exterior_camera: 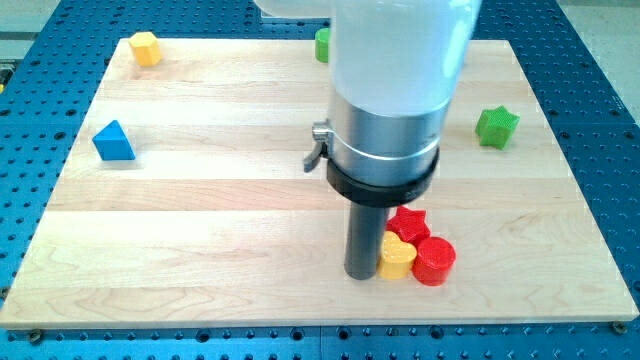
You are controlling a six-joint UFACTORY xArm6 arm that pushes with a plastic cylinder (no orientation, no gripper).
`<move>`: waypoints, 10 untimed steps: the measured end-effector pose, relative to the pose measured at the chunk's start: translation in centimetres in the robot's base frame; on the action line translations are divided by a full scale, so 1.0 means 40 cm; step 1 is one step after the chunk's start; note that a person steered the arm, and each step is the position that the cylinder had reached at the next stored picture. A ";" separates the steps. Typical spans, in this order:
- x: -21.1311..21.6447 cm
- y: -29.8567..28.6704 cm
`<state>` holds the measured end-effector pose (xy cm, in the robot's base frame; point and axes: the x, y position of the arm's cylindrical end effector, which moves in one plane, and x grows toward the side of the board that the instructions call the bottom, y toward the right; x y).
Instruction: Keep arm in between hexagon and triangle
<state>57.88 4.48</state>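
Observation:
A yellow hexagon [146, 47] sits at the board's top left corner. A blue triangle [113, 141] lies at the left, below the hexagon. My tip [360, 275] rests on the board at the lower middle right, far to the right of both. It touches the left side of a yellow heart block [397, 257]. The arm's wide silver and white body hides the board above the tip.
A red cylinder [434, 261] sits right of the yellow heart, and a red star [409, 222] just above them. A green star [496, 126] lies at the right. A green block [322, 44] peeks out at the top edge, partly hidden by the arm. The wooden board [200, 220] sits on a blue perforated table.

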 end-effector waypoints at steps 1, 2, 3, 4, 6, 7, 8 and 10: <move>0.009 -0.082; -0.077 -0.146; -0.177 -0.126; -0.232 0.035; -0.392 -0.072; -0.513 -0.171; -0.587 -0.383; -0.638 -0.769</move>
<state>32.36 -26.27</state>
